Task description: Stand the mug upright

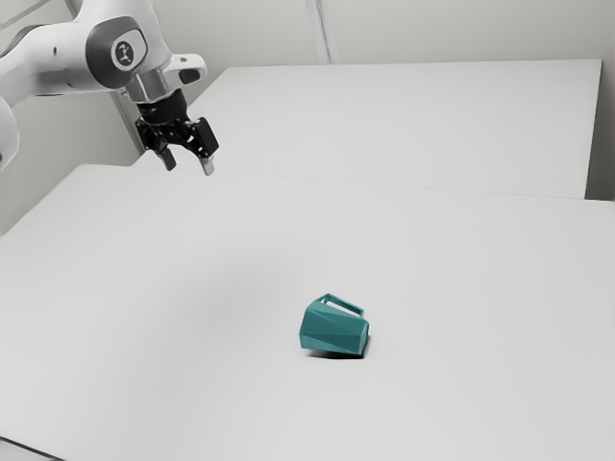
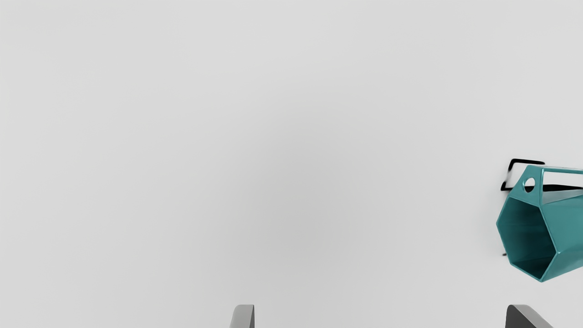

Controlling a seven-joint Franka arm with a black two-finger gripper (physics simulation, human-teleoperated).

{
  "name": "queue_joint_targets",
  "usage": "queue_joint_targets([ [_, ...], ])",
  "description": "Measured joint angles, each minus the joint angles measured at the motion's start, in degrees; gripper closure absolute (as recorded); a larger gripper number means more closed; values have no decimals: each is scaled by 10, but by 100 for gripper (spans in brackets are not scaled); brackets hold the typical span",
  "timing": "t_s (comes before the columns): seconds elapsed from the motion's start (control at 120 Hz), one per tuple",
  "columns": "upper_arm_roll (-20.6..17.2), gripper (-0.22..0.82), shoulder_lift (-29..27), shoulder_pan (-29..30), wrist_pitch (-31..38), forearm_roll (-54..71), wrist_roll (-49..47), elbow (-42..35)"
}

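The pale table (image 1: pixel 192 384) spreads bare across the foreground, and on it, toward the exterior view's right from the arm, the teal mug (image 1: pixel 333 329) lies on its side, not upright. Its handle (image 2: pixel 562 169) sits uppermost, and its open mouth (image 2: pixel 528 237) faces the side where the gripper (image 1: pixel 188 166) hangs. The flat facets probably keep it from rolling freely, but a fingertip arriving off-centre could tip it onto another face or shove it along the smooth top. Coming down over the handle, the gripper might pinch that thin bar alone, and the body would then likely swing as it rose. A hold near the rim could let the heavier end sag, so the mug might be set down on the edge of its base and topple when let go; too little turn of the wrist would do the same. Farther back, the gripper is well above the table and well apart from the mug, its fingers (image 2: pixel 243 316) spread wide with nothing between them; closing there would catch only air. Beyond stand a second white surface (image 1: pixel 413 125) and a plain wall (image 1: pixel 461 34).
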Motion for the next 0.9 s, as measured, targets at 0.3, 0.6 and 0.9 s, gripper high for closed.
queue_joint_targets([
  [0.3, 0, 0, -10, 1, 1, -9, 1, -12],
  [0.6, 0, 0, -98, -2, 56, -174, 8, -206],
  [0.9, -5, 0, -152, -5, 189, -316, 53, -392],
])
